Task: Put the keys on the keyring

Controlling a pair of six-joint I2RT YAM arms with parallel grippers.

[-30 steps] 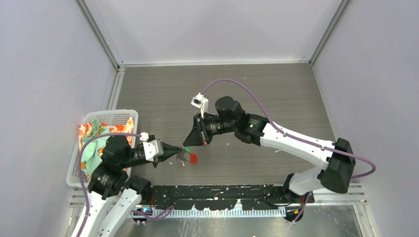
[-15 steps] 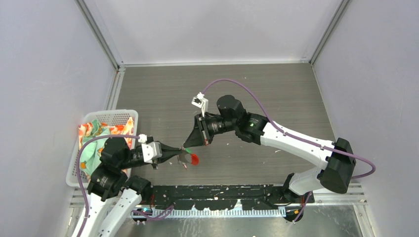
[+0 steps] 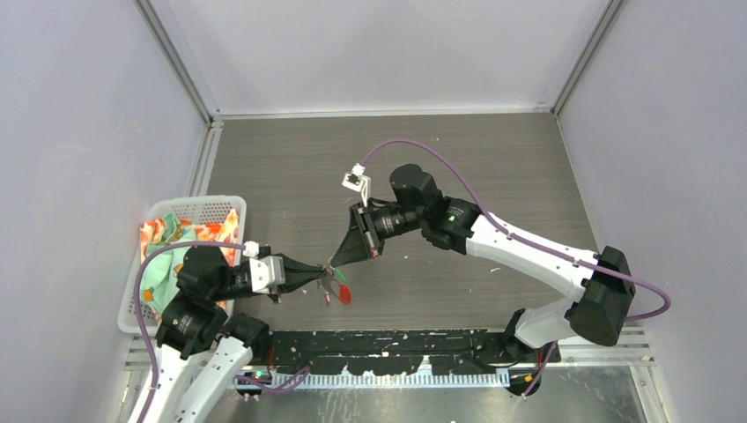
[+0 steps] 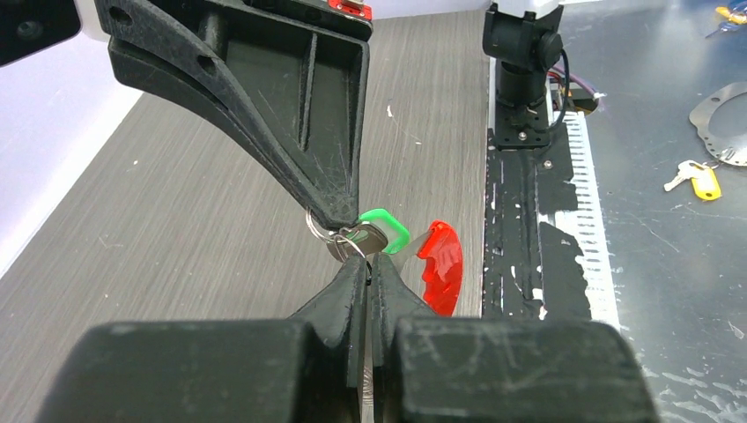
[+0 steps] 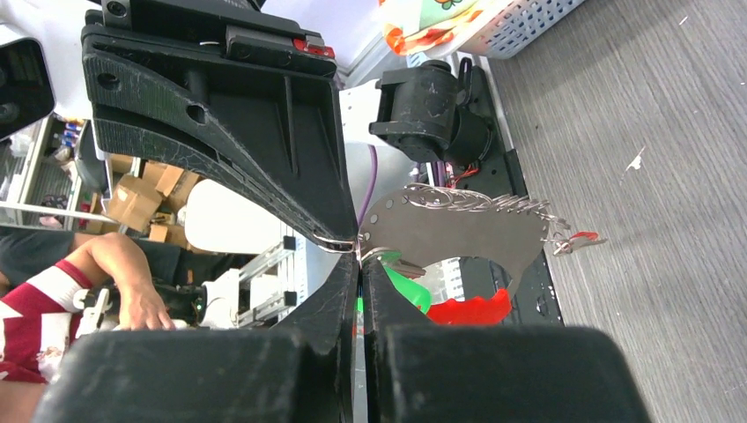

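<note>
Your left gripper (image 4: 368,267) is clenched on the keyring (image 5: 458,231), nipping the thin silver plate by one end so that it stands clear, with its chain of loops running along one edge. I judge you hold it this way to give the other hand a steady, free-hanging target. Your right gripper (image 5: 357,264) comes in from 1 o'clock in the top view, tip to tip with the left, with its jaws all but closed. It appears to pinch the green key (image 4: 384,231) by its metal end, though the contact is too small to be sure of. That nose-to-nose stance reads as the threading step, in which one hand steadies and the other works the key onto a loop. The red strip (image 4: 442,264) hangs just beside the green head, at its 4 o'clock in the left wrist view. The red-tagged key (image 5: 577,237) dangles at the chain's far end, at 3 o'clock in the right wrist view, and it looks to be on the chain already. The cluster sits high over the table (image 3: 440,150), at about 7 o'clock from its middle and near your bases. The table is dark grey wood grain with a few white flecks. A white basket (image 3: 220,204) of bright cloth (image 3: 167,233) stands at 9 o'clock, against the left wall. Pale lilac walls (image 3: 379,53) close three sides. Past the near edge, a spare plate (image 4: 722,110) and a yellow-tagged key (image 4: 696,176) lie on a metal bench, and a person's arm (image 5: 114,256) shows at 8 o'clock in the right wrist view.
</note>
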